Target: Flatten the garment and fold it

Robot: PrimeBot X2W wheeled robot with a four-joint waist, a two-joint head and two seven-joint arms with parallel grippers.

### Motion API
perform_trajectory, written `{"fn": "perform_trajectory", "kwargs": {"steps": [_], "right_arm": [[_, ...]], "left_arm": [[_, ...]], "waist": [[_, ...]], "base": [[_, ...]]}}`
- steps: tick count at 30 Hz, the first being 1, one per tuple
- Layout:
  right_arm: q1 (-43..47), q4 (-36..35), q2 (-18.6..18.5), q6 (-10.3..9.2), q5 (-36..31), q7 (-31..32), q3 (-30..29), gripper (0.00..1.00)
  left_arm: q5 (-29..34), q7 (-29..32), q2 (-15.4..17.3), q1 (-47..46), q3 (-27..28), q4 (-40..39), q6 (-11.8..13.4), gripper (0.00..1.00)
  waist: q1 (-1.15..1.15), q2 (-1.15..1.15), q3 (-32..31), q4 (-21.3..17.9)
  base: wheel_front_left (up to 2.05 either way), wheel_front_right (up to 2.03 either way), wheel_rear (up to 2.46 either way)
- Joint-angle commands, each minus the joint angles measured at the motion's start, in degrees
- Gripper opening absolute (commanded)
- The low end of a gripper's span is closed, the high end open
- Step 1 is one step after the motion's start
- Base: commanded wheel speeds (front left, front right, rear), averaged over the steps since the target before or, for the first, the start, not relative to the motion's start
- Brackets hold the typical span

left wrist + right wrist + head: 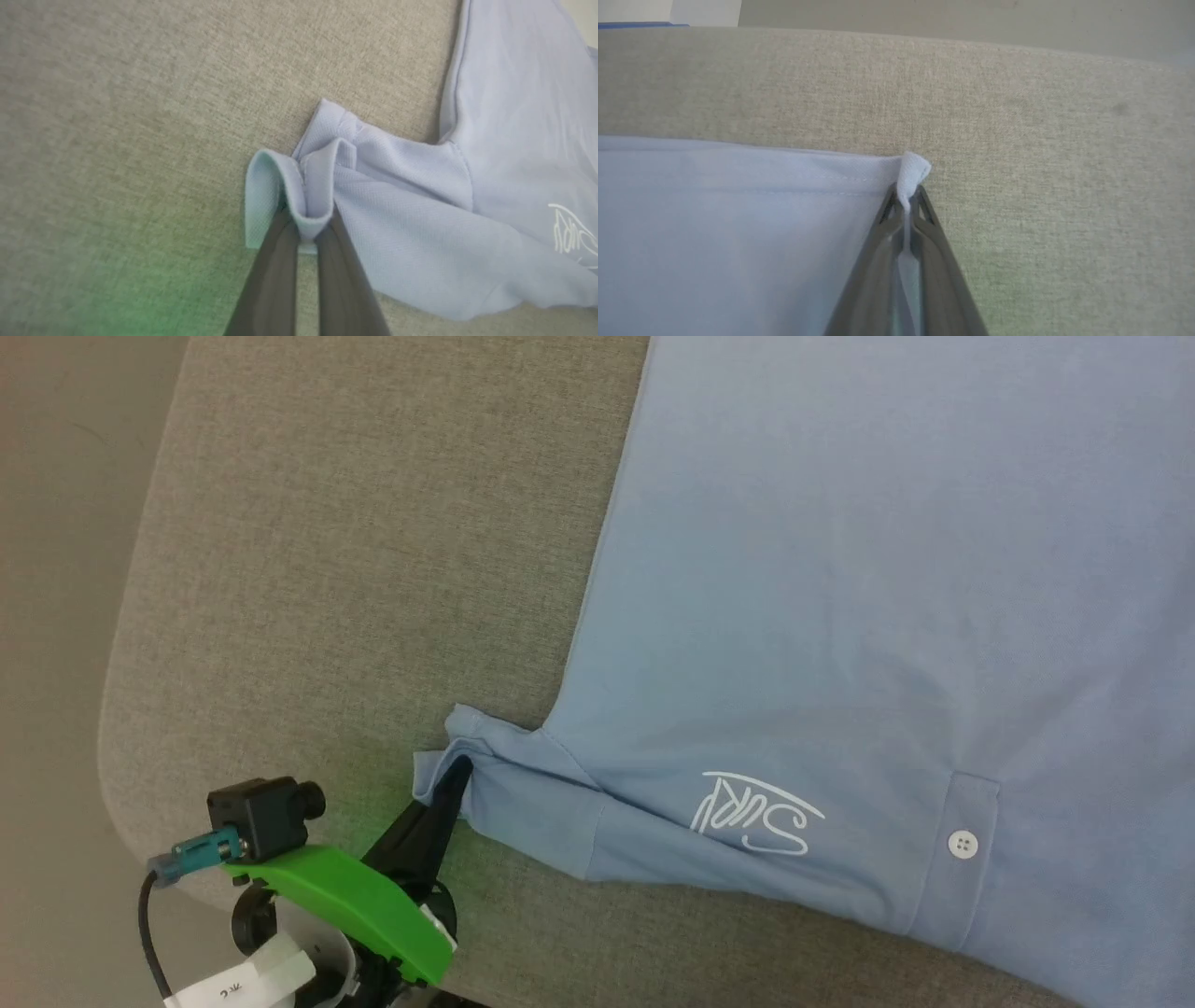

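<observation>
The surface point(327, 569) is covered in a coarse grey-beige woven cloth, and its near left corner is rounded. A light blue polo shirt point(840, 569) lies directly on it, spread mostly flat and smooth over the right part, leaving a broad bare strip of weave on the left. The short sleeve point(532, 784) reaches toward the rounded corner, its end curled up in a fold. A white script logo point(756, 812) sits near the surface's front edge, beside the placket point(938, 887) with one white button point(963, 845). The stitched hem point(738, 163) runs straight, with bare cloth beyond it; its corner stands up in a small bunch.
</observation>
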Motion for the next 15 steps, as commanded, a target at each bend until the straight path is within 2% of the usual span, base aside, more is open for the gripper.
{"fn": "perform_trajectory", "kwargs": {"steps": [1,4,11,15], "right_arm": [[3.0,-0.7,0.4,-0.09,-0.1,-1.2,0.2,0.00],[6.3,-4.2,0.2,-0.09,0.6,-8.9,0.6,0.00],[19.7,-9.1,1.6,-0.09,4.3,-33.4,-2.6,0.00],[29.6,-12.2,4.8,-0.09,6.4,-40.9,-8.0,0.00]], "left_arm": [[0.2,0.5,0.0,-0.6,-0.1,3.1,0.8,0.00],[0.2,0.2,-0.1,-0.6,-0.1,3.7,0.7,0.00],[0.4,0.2,1.2,1.6,0.5,4.6,1.7,0.00],[0.4,0.8,2.3,3.6,0.8,4.3,2.5,0.00]], "waist": [[-0.01,0.00,-0.8,-0.1],[-0.01,0.00,-2.6,-0.8],[-0.01,0.00,-10.9,-4.9],[-0.01,0.00,-16.6,-7.8]], "base": [[0.00,0.00,0.00],[0.00,0.00,0.00],[0.00,0.00,0.00],[0.00,0.00,0.00]]}}
